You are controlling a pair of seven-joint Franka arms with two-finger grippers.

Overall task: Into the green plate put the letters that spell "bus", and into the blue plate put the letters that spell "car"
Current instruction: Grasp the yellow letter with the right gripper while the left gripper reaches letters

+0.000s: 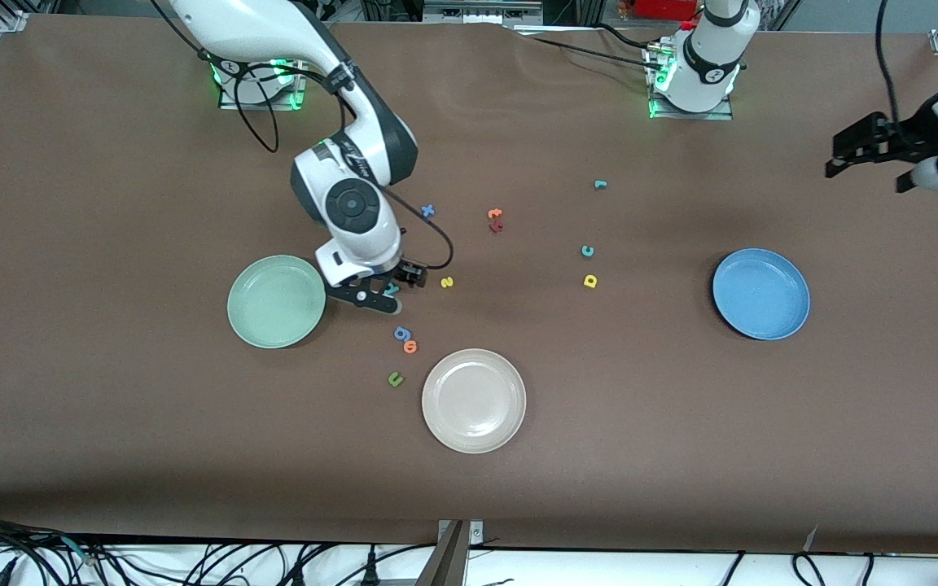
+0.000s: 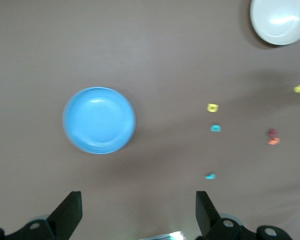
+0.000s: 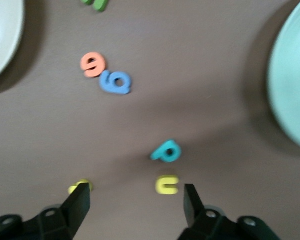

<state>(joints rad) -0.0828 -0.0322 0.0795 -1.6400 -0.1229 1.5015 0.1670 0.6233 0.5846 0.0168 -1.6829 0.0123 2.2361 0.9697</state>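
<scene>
I see nothing sorted yet: the round pale mint-green plastic plate (image 1: 276,301) and the round mid-blue plastic plate (image 1: 760,293) both sit bare on the brown tabletop (image 1: 111,456). My right pincer (image 3: 135,197), spread, hangs low just beside the green plate, over the teal foam b (image 3: 166,151) and yellow foam u (image 3: 167,184). The left pincer (image 2: 139,212) waits spread, high above the blue plate. All the letters remain.
</scene>
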